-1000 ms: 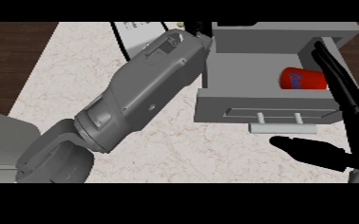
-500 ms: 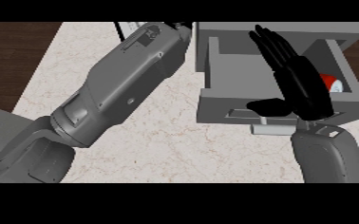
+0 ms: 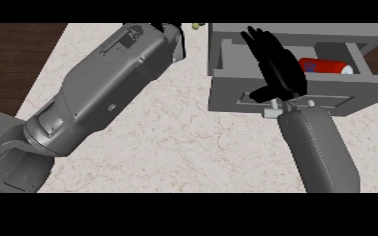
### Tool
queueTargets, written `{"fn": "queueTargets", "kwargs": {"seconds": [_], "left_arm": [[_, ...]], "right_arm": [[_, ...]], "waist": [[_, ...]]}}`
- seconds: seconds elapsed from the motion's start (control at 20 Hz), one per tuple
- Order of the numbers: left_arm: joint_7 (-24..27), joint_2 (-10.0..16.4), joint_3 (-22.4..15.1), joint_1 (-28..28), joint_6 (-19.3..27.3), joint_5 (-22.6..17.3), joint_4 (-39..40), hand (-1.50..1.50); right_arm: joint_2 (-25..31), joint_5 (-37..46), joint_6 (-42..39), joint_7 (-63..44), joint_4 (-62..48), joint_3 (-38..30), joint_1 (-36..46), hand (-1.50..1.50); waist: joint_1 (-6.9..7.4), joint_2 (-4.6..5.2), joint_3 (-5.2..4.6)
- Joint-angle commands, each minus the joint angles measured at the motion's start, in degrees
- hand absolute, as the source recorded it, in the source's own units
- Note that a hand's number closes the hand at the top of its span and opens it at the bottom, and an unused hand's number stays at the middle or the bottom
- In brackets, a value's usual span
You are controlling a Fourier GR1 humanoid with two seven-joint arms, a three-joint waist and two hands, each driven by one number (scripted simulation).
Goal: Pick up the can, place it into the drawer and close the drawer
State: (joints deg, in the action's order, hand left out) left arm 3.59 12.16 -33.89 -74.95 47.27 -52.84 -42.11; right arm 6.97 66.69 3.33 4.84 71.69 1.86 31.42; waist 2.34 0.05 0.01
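**One can in one open drawer, two robot hands above the tabletop**

Counted, there is one can, one drawer and two robot hands.

A thick grey forearm (image 3: 103, 95) slants from the lower left up across the pale marbled tabletop (image 3: 184, 140). It covers most of the left robot hand (image 3: 177, 45), of which only a black sliver shows at the top. Whether that hand is spread or closed cannot be told.

To its right stands the grey drawer (image 3: 229, 97), pulled open, with a pale handle (image 3: 272, 113) on its front.

The right robot hand (image 3: 280, 75) lies over the drawer's front wall and reaches across the inside. Its fingers are straight and close together and its thumb juts left. It holds nothing, and whether it touches the drawer cannot be told.

Just right of those fingers, inside the drawer, the can (image 3: 331, 66) lies on its side. It is red, with a blue-and-white patch near its left end.
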Motion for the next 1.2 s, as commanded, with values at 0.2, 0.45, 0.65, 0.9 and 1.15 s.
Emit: {"fn": "queueTargets", "kwargs": {"seconds": [0.2,0.45,0.65,0.9,1.15], "left_arm": [[-4.0,6.3,0.5,4.9,-0.3,2.2,-8.1,-1.50],[-6.5,7.9,0.6,5.7,1.6,3.4,-11.5,-1.50],[-6.0,8.3,1.0,7.7,0.6,4.0,-13.6,-1.50],[-7.8,11.6,2.2,8.2,-0.9,4.4,-15.9,-1.50],[-9.0,12.9,1.6,10.3,-0.3,5.8,-19.7,-1.50]], "right_arm": [[0.6,4.9,14.6,2.5,-22.7,-3.7,8.3,-1.50],[0.1,5.9,22.9,3.1,-30.8,-5.7,10.3,-1.50],[0.3,7.2,26.9,2.9,-38.4,-7.2,15.5,-1.50],[2.8,5.9,30.2,4.6,-44.8,-10.7,21.7,-1.50],[4.0,7.3,34.2,2.8,-50.6,-12.1,26.3,-1.50]], "waist": [[0.42,0.40,0.06],[0.55,0.40,0.08],[1.24,0.88,0.08],[1.86,1.18,0.11],[2.40,1.26,0.12]]}}
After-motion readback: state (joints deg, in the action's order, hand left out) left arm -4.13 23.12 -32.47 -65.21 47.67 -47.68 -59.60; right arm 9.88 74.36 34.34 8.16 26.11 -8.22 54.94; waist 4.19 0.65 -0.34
